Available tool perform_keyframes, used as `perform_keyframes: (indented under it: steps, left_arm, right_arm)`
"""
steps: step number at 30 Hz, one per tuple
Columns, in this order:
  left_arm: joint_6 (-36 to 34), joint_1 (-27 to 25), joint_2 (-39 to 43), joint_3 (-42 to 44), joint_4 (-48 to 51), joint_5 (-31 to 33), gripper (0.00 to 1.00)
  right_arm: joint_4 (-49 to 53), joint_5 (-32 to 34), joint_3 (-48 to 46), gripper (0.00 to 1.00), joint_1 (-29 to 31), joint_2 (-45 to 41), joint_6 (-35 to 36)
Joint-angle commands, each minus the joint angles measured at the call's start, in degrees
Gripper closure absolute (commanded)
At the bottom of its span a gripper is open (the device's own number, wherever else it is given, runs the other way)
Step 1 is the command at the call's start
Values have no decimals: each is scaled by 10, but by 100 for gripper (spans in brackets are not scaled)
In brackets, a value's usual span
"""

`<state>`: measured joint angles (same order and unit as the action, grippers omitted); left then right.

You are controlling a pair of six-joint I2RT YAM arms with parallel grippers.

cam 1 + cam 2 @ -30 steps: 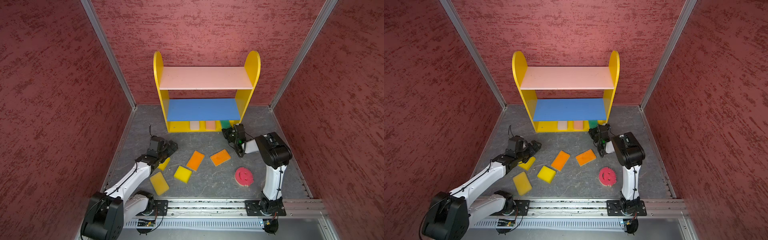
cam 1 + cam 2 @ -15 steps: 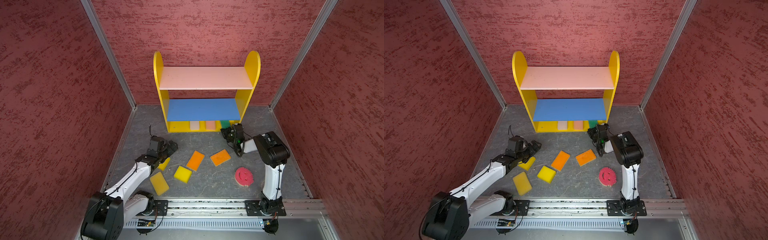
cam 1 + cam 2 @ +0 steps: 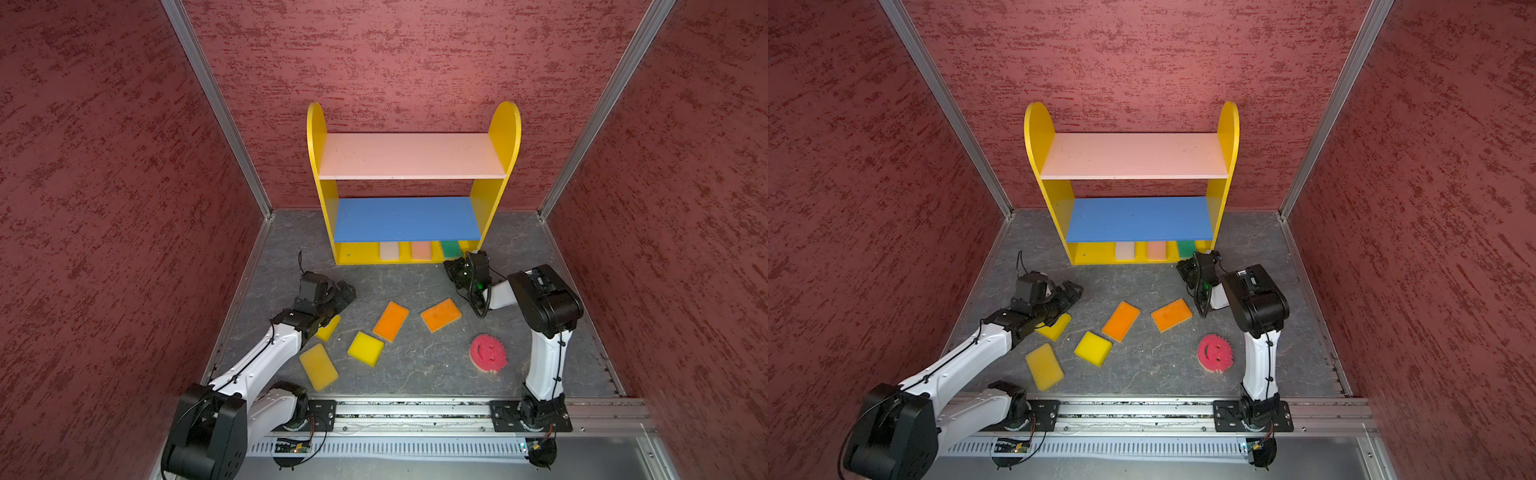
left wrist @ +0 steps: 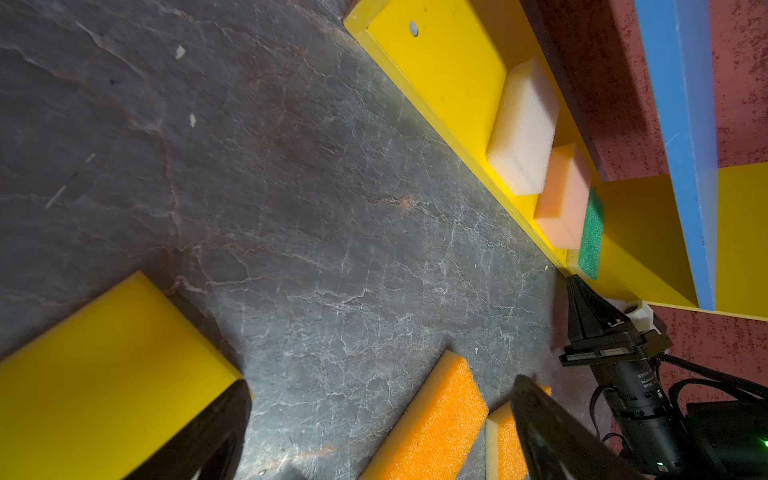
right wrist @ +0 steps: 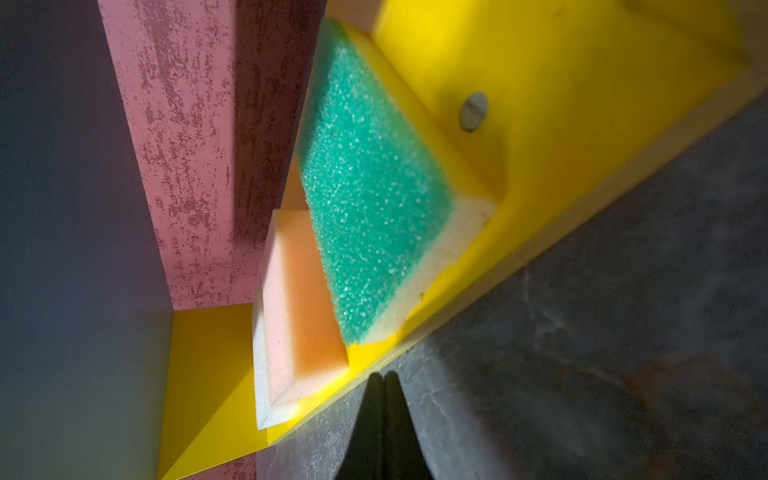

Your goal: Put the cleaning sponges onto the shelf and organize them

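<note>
The left gripper (image 3: pixel 344 294) has its fingers wide over a yellow sponge (image 3: pixel 329 328), so I'd lower squarely before closing, while the right gripper (image 5: pixel 382 395), fingers pinched shut and empty, could nudge the green sponge (image 5: pixel 374 187) straight.

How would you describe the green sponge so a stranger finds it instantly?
Find the yellow-sided shelf at the back wall. Three sponges line its bottom board. The green sponge is rightmost, beside the peach sponge; nothing else there is green.

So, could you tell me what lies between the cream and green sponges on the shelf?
The peach sponge lies between the cream sponge and the green sponge on the bottom board; both top views show it.
</note>
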<state>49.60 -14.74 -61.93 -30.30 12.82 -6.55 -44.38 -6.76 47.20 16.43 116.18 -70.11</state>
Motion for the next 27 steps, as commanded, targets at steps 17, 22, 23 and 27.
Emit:
perform_keyframes:
  steps: [17, 22, 23, 27]
  left_arm:
    - [-4, 3, -2, 5, -6, -2, 3]
    - [-5, 3, -2, 2, -6, -2, 3]
    - [-5, 3, -3, 3, -5, -2, 3]
    - [-5, 3, -4, 0, -5, -3, 3]
  right_arm:
    - [-43, 56, 23, 100, 3, 12, -37]
    - [-43, 56, 26, 100, 3, 18, -36]
    - [-43, 56, 26, 100, 3, 19, -36]
    - [-45, 55, 26, 100, 3, 20, -37]
